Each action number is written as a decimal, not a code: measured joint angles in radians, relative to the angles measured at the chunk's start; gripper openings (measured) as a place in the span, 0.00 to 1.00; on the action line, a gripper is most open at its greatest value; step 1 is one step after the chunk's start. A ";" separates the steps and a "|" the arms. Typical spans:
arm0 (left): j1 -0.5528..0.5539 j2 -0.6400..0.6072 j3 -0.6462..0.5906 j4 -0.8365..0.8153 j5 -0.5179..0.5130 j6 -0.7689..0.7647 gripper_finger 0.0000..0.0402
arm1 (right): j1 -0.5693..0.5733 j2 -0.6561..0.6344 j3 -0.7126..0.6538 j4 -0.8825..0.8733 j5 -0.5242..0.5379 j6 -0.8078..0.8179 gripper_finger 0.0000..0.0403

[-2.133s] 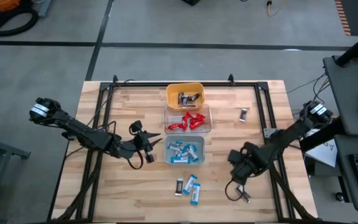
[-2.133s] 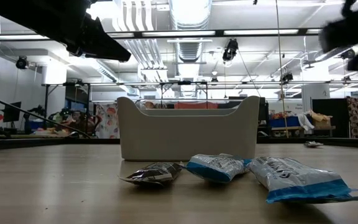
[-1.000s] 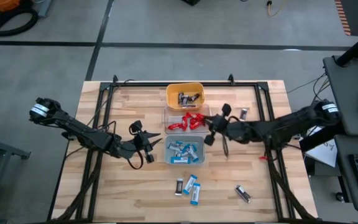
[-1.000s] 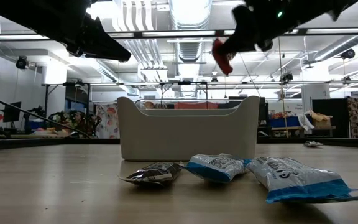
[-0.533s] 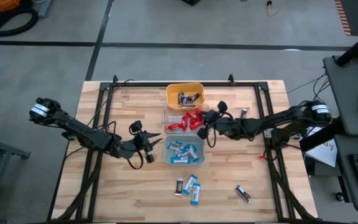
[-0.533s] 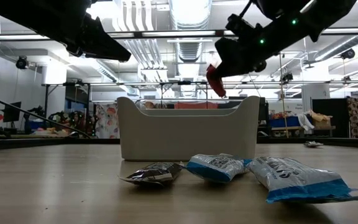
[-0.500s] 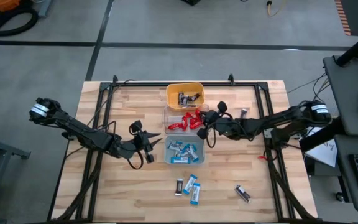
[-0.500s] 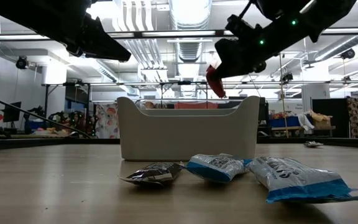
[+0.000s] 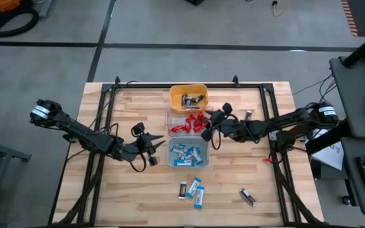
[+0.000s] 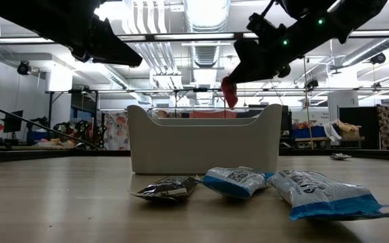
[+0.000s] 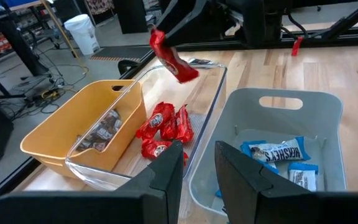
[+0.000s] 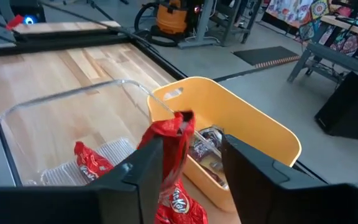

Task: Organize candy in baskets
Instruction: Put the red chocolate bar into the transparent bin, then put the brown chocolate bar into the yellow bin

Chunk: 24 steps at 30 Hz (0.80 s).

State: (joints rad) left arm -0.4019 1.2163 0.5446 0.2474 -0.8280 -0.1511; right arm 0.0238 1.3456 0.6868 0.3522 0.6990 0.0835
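Light wooden boards make up the desk (image 9: 138, 196), which is framed by black rails and surrounded by a grey floor. On the left side, the left tool (image 9: 157, 149) is held above the desk just beside the grey basket (image 9: 171, 155). Its fingers are kept apart and nothing is gripped between them. Three baskets are lined up in the middle. In the yellow basket (image 9: 173, 95) at the far end, dark bars are kept. Red bars are collected in the clear basket (image 9: 170, 120) next to it, and blue-and-white bars in the grey one. The right tool (image 9: 206, 126) is stretched over the edge of the clear basket with its fingers parted. A red bar (image 12: 169, 155) is seen at their tips, above that basket; whether it is still held by them cannot be told. Near the front edge, three loose bars (image 9: 194, 189) are left together. One dark bar (image 9: 248, 197) lies further right, and another bar (image 9: 248, 116) lies beside the right arm.
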 joint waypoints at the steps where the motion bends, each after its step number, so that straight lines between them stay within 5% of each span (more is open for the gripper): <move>1: 0.000 0.000 0.000 0.000 0.000 -0.004 0.19 | 0.000 -0.008 0.000 -0.001 0.000 0.003 0.39; 11: 0.000 0.000 0.000 0.019 0.000 -0.025 0.19 | -0.005 -0.063 0.000 -0.074 -0.124 0.053 0.44; 24: 0.000 0.000 0.000 0.053 0.000 -0.025 0.19 | -0.015 -0.054 0.000 -0.255 -0.123 0.180 0.44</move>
State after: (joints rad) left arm -0.4019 1.2163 0.5446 0.3000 -0.8280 -0.1764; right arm 0.0093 1.2915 0.6872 0.0974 0.5758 0.2630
